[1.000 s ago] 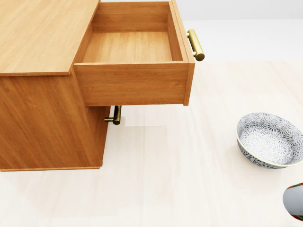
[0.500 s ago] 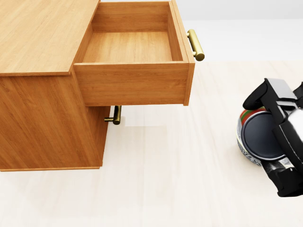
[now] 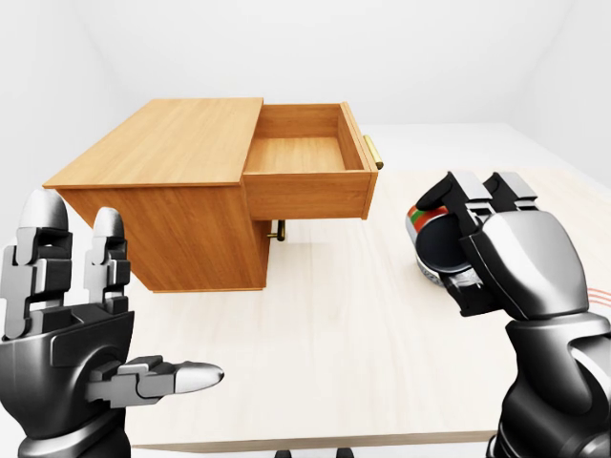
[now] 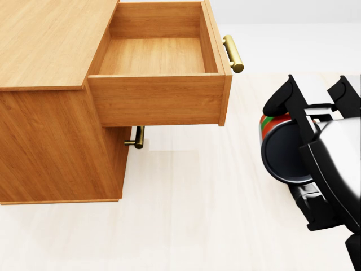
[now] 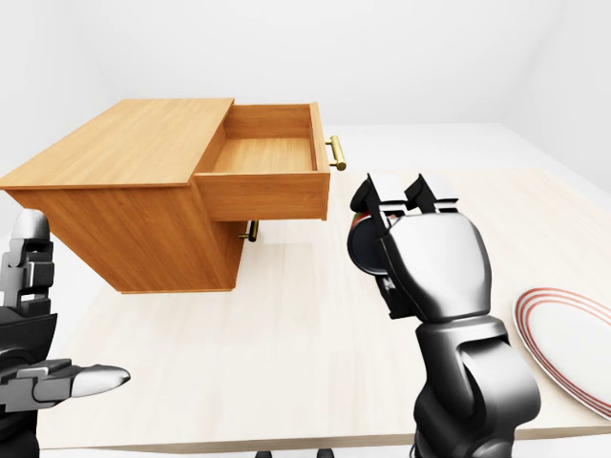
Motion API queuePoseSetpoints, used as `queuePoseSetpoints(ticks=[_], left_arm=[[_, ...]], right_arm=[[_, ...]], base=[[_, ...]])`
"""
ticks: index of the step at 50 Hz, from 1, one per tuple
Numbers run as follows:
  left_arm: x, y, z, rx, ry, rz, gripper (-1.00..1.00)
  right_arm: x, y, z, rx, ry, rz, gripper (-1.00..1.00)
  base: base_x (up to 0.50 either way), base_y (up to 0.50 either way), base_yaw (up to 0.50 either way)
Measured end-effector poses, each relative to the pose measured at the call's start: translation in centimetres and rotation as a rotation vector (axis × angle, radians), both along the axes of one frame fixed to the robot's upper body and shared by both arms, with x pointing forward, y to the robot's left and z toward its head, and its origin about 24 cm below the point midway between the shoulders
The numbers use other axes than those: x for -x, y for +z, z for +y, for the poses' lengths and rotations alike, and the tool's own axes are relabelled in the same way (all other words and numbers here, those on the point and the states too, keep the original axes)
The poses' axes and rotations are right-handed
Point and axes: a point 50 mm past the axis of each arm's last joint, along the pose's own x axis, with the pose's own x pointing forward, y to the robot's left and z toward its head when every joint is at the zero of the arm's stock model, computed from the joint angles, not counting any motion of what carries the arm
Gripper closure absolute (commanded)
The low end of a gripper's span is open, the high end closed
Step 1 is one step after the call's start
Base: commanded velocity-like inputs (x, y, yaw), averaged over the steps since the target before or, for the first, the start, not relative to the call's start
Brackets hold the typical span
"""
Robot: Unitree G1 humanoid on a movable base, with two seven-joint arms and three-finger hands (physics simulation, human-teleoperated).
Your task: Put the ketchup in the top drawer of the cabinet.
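Observation:
The wooden cabinet stands at the left of the head view, its top drawer pulled out and empty, with a brass handle. My right hand is shut on the ketchup bottle, which has red, green and white bands and points its dark round end to the left. It hangs above the table, to the right of the drawer and lower in the view. My left hand is open and empty at the bottom left of the left-eye view.
A brass handle of the lower drawer shows under the open one. A patterned bowl lies mostly hidden under my right hand. A red-rimmed plate lies at the table's right edge.
My right hand has come up into the head view with the ketchup and moved left and up, covering the bowl. The cabinet and drawer have not moved.

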Motion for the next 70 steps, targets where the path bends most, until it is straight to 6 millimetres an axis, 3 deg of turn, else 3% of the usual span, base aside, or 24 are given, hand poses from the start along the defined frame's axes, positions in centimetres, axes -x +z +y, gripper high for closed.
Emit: queuePoseSetpoints(ticks=[10,19,29,42,58,70], left_arm=[[0.0,0.0,0.0,0.0,0.0,-0.001,-1.0],[-0.1,-0.1,0.0,-0.001,-0.002,0.003,-1.0],[-0.2,-0.2,-0.1,0.001,-0.004,0.011,-1.0],[-0.2,-0.2,0.0,0.002,-0.004,0.01,-1.0],[-0.2,0.0,0.0,0.002,-0.001,0.001,-1.0],[-0.3,-0.1,0.0,0.004,-0.001,0.002,-1.0]], right_arm=[[0.0,0.3,0.2,0.012,-0.008,-0.018,1.0],[-1.0,2.1,0.6,0.15,-0.043,-0.094,1.0],[-3.3,5.0,1.7,0.358,0.014,-0.155,1.0],[-7.0,9.7,3.0,0.462,0.03,-0.185,1.0],[-11.3,16.2,2.5,0.322,-0.07,-0.165,1.0],[-15.3,19.0,1.8,0.147,-0.047,0.003,1.0]], base=[[0.0,0.0,0.0],[0.0,0.0,0.0],[0.0,0.0,0.0],[0.0,0.0,0.0],[0.0,0.0,0.0],[0.0,0.0,0.0]])
